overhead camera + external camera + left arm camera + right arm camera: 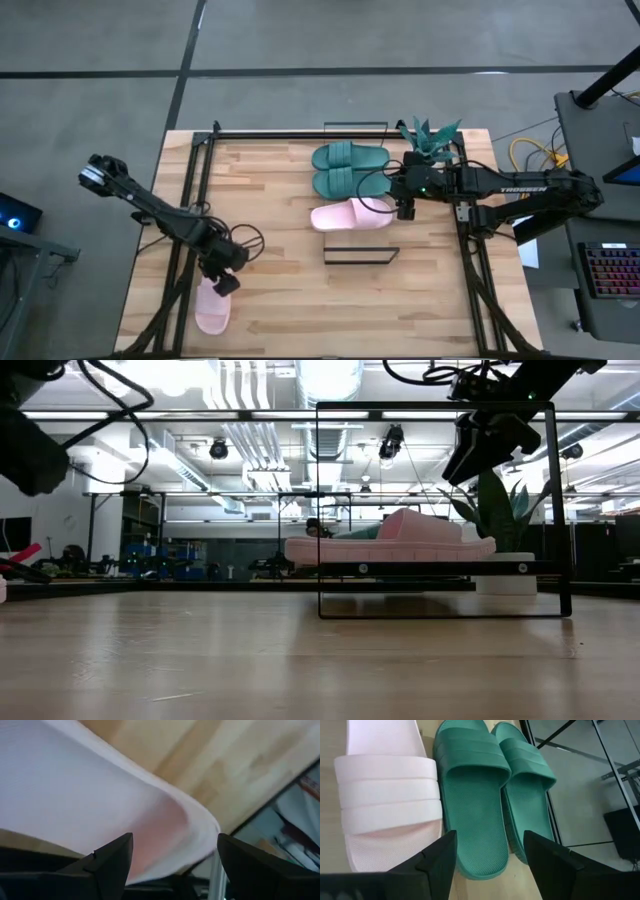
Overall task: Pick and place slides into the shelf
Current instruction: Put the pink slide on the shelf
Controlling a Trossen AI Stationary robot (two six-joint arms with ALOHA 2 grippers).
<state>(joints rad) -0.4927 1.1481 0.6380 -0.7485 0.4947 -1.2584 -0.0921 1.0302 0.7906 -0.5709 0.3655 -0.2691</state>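
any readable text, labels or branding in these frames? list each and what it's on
"TROSSEN" – white lettering on the right arm, high view; small but legible.
Slides: the two teal slides and the pink slide beside them show no logo or print in the right wrist view.
The other pink slide under the left end effector: no marks visible.
Low view: no signs legible in the room behind.

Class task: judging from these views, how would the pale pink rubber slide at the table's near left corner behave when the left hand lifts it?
The pale pink rubber slide probably flexes somewhat under the left hand. It looks light. Lying flat, it shouldn't roll.
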